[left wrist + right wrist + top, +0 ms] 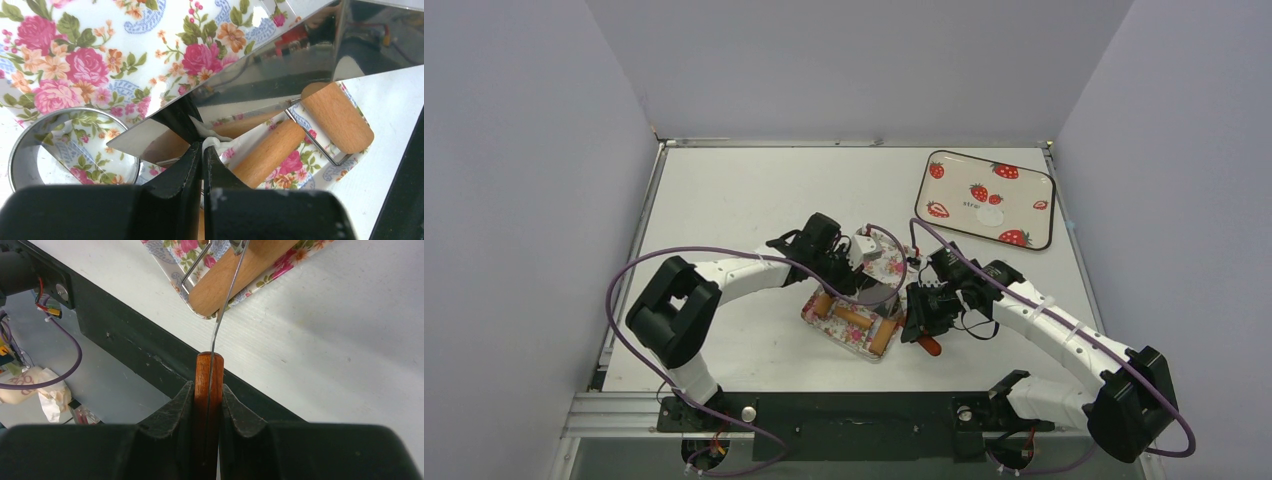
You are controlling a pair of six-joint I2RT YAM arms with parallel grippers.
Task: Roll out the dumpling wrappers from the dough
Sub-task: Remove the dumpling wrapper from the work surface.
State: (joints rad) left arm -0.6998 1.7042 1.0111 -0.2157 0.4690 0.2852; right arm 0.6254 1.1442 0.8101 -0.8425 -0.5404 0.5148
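A: Counting wrappers, how far had I got?
B: One wrapper (991,217) lay on the strawberry tray (959,180), far right. Your left jaws were closed on a dough (209,142) scrap over the floral tray (75,50). Your right jaws gripped the spatula (208,375) handle. More remained, I'd judge.

Pale lavender walls (524,150) on 3 sides w/ white table (744,190), blk front rail (854,410).

Top cam overhead; wrist cams close, sharing floral tray (75,50).
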